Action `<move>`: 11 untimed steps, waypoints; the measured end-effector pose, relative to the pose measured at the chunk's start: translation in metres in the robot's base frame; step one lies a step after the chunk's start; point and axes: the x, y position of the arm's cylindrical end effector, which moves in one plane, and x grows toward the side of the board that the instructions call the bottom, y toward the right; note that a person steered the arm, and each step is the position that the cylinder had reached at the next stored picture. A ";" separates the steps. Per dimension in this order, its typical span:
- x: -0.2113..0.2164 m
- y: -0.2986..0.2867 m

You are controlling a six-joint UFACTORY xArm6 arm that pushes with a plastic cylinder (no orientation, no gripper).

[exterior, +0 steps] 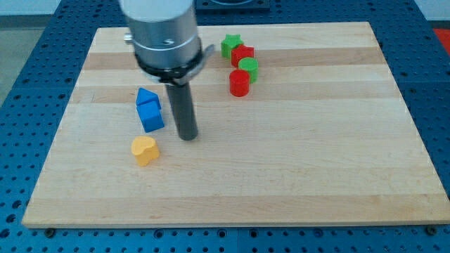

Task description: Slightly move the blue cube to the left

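Camera view: a pale wooden bench [295,176] rests on a blue perforated base [28,42], with my tip [187,137] set down on the boards left of centre. The arm carries no jaws, only a straight dark rod [182,105] under a grey metal housing [160,31], so nothing is being held.

The blue cube [151,117] sits just to the view's left of my tip, a narrow gap showing between them. Bare wood runs from the cube to the bench's left edge, and wide bare boards fill the view's right and bottom. A second blue block [146,97], with a sloped top, touches the cube on its upper side. An orange heart-shaped block [145,150] lies just below the cube, slightly apart from it.

The cube is bright blue with crisp edges, turned slightly askew to the board's grain.

Well apart, near the view's top, four blocks cluster together: a green star-like block [230,46], a red block [243,54], a green round block [249,67] and a red cylinder [239,82].
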 end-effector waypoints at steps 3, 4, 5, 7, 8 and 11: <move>-0.020 0.015; -0.020 0.003; -0.020 -0.002; -0.020 -0.032; -0.020 -0.043; -0.018 -0.052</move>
